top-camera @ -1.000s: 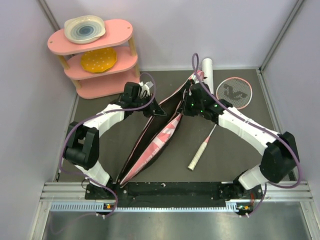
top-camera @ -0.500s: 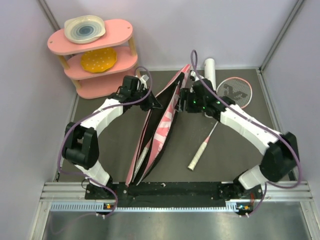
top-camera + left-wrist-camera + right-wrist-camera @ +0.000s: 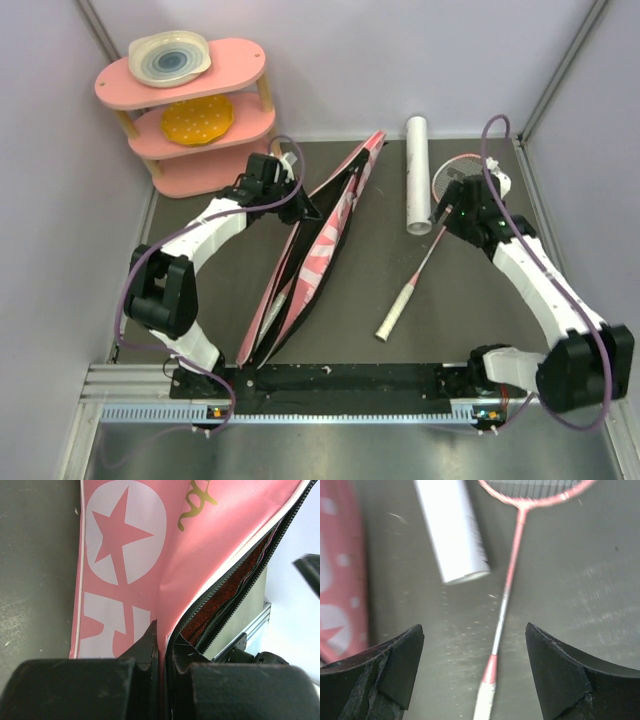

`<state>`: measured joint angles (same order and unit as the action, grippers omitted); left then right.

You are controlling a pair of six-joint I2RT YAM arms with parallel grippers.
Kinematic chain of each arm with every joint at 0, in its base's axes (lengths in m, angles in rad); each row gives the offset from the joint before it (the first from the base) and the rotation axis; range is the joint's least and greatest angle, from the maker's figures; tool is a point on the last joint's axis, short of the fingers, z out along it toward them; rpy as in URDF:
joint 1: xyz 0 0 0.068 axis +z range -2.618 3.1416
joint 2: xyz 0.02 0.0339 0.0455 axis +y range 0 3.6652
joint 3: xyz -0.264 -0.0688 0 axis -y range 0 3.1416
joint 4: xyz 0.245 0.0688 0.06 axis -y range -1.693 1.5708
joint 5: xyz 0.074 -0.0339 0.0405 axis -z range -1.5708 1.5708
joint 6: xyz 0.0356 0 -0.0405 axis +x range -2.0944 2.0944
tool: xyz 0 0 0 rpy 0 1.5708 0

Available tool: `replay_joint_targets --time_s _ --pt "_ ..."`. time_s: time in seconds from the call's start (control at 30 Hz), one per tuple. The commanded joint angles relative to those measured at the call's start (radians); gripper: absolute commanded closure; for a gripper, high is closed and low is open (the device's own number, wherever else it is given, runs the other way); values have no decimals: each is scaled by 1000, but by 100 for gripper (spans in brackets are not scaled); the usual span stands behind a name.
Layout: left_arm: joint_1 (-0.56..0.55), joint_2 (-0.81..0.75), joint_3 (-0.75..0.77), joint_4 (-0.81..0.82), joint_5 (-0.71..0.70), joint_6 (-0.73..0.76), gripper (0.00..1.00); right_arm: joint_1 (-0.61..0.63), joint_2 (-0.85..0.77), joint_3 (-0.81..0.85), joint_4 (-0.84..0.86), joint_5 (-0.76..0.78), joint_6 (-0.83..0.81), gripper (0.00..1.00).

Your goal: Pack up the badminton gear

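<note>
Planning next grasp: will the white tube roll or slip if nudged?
Likely rolls sideways: the white tube lies on its side on the flat mat. Its smooth round wall probably slips in a loose pinch. Looks rigid, so no sag.

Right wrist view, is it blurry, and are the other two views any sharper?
Right wrist view: soft throughout, the white cylindrical tube and the pink-framed racket smeared. Left wrist view: the pink star-printed racket bag is crisp, the left gripper pinching it dark and unfocused, the right edge washed out white. Top external view: sharp, evenly lit, faint shadows.
</note>
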<state>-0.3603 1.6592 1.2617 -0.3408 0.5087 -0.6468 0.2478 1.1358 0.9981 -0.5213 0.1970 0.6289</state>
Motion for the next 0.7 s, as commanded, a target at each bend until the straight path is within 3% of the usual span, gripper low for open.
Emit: replay_joint_targets --time_s 0.0,0.3,0.5,0.67 --pt "-5 -81 -4 31 -24 -17 100 -48 149 0 -52 -4 61 21" --pt "-8 -110 -10 23 -76 -44 100 -56 372 20 -78 -10 140 40" --pt "-17 -124 -10 23 -117 -30 100 -53 501 68 -75 18 163 45" --pt "-61 -150 -7 -3 -266 18 100 -51 588 109 -77 33 163 51"
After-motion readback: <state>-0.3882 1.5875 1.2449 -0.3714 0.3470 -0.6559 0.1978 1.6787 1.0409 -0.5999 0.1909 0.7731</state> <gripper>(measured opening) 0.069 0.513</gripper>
